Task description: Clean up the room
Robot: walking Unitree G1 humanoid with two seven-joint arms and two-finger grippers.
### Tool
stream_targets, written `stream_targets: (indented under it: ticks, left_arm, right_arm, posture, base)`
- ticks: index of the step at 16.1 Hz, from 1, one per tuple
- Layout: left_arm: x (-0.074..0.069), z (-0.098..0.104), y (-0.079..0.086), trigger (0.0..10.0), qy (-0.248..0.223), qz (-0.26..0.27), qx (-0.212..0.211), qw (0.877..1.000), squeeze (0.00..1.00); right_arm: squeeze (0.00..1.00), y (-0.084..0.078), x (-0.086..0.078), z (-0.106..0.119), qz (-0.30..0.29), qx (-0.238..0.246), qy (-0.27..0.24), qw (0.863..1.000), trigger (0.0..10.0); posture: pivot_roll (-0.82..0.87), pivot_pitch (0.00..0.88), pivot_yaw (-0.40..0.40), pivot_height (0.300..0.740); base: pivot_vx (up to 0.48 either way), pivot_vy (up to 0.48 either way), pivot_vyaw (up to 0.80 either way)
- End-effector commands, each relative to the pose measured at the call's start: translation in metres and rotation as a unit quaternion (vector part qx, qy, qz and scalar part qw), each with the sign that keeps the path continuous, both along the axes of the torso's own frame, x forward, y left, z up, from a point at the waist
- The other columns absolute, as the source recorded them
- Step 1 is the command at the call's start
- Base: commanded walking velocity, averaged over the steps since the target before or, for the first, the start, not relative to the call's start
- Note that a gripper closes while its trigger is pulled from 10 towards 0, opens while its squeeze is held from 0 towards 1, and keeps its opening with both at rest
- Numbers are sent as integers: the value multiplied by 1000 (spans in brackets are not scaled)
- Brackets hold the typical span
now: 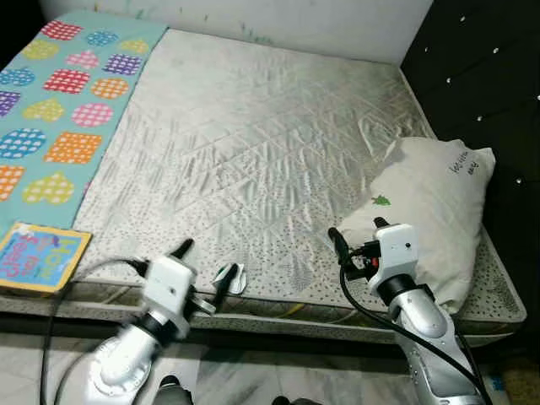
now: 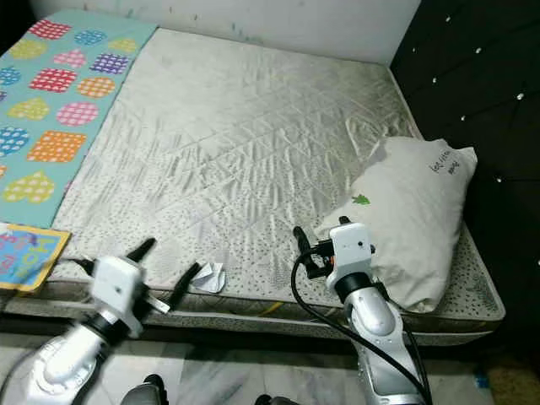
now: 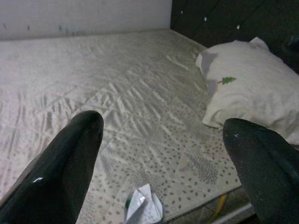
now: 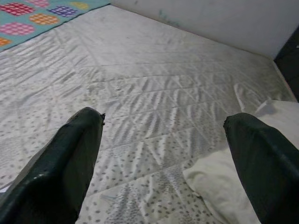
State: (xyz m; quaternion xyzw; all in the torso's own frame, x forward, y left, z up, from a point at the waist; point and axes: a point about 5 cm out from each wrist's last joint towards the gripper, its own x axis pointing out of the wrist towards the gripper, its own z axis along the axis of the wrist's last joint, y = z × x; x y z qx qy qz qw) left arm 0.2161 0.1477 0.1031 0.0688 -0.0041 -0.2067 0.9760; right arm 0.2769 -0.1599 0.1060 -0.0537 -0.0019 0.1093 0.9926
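We see a bare quilted mattress [image 1: 253,143] on a bed, with a turquoise blanket [image 1: 59,101] of coloured hearts and squares along its left side and a dark tufted headboard [image 1: 481,76] on the right. A small crumpled white paper [image 1: 234,278] lies at the near edge of the mattress, roughly midway along that edge; it is too crumpled for us to give it a clear long axis or pointing direction. Our left pincer [image 1: 202,270] hovers well above that edge with its fingers spread apart, the fingertips well above the paper; in the left wrist view the paper [image 3: 142,205] lies between the two dark fingers [image 3: 65,172], but they do not touch it. Our right pincer [image 1: 356,229] hovers at the near right part of the bed, fingers apart and holding nothing, just beside a white pillow [image 1: 439,211] that lies near the headboard with its long axis running from the near edge toward the far right. A colourful children's book [image 1: 38,257] lies flat at the near left corner.
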Motion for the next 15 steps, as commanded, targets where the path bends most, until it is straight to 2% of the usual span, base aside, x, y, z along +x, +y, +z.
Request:
stream_targets:
  ticks: [1, 2, 3, 6, 8, 11, 13, 14, 15]
  left_arm:
    - [-4, -1, 7, 10000, -4, 51, -3, 999, 0]
    - [-9, -1, 17, 10000, -6, 99, -6, 995, 0]
    - [-16, -2, 36, 10000, -4, 146, -6, 989, 0]
    - [-36, -11, 69, 10000, 23, 212, 1, 977, 0]
    - [-36, -8, 76, 10000, 16, 211, 24, 977, 0]
    - [-30, -9, 85, 10000, 18, 225, 26, 974, 0]
    - [-31, -14, 77, 10000, 36, 216, 4, 976, 0]
    - [-38, -19, 65, 10000, 52, 188, 0, 981, 0]
    - [-40, -20, 66, 10000, 52, 197, -1, 979, 0]
  right_arm:
    - [0, -15, -1, 0, -27, 17, 7, 999, 10000]
    - [0, -22, -5, -1, -28, 30, 13, 999, 10000]
    - [0, -27, -10, -4, -33, 25, 15, 999, 10000]
    - [0, -30, -20, -11, -18, 16, 28, 999, 10000]
    - [0, -34, -19, -10, -11, 13, 29, 999, 10000]
    - [0, -35, -15, -6, -15, 13, 23, 1000, 10000]
    - [0, -33, -15, -6, -13, 14, 22, 1000, 10000]
    - [0, -32, -19, -7, -11, 14, 22, 1000, 10000]
    - [0, -32, -20, -8, -11, 18, 25, 999, 10000]
  posture:
    - [90, 130, -128, 740]
    - [89, 127, -122, 740]
    - [90, 127, -120, 740]
    - [109, 139, -113, 740]
    - [106, 140, -115, 740]
    - [94, 142, -115, 740]
    - [90, 142, -113, 740]
    - [88, 147, -111, 740]
    - [87, 148, -110, 740]
  base:
    - [0, 0, 0]
    - [0, 0, 0]
    - [0, 0, 0]
    - [0, 0, 0]
    - [0, 0, 0]
    - [0, 0, 0]
    - [0, 0, 0]
    - [0, 0, 0]
    - [0, 0, 0]
